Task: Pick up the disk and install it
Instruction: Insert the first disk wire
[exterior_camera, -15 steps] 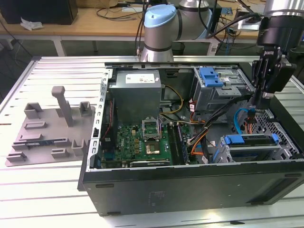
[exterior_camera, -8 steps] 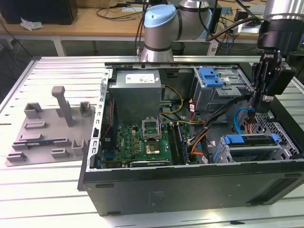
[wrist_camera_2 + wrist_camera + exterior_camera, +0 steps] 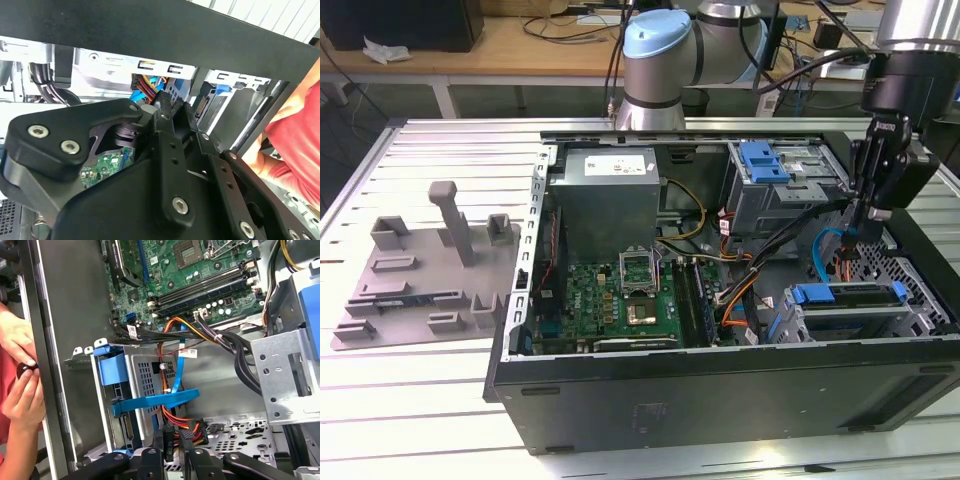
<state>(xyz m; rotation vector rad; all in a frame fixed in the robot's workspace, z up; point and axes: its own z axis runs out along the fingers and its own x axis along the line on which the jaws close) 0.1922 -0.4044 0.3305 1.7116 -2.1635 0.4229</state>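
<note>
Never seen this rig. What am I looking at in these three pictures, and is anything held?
The exterior view, from off the arm, shows an open computer case on a metal table, a grey fixture plate beside it, and the robot arm beyond. Both wrist views come from cameras riding on the arm, looking past its gripper into the case. The gripper hangs at the case's end on the exterior view's right, by a black plug on red and orange wires. Whether it grips anything I cannot tell. A person's hands are beside the case.
</note>
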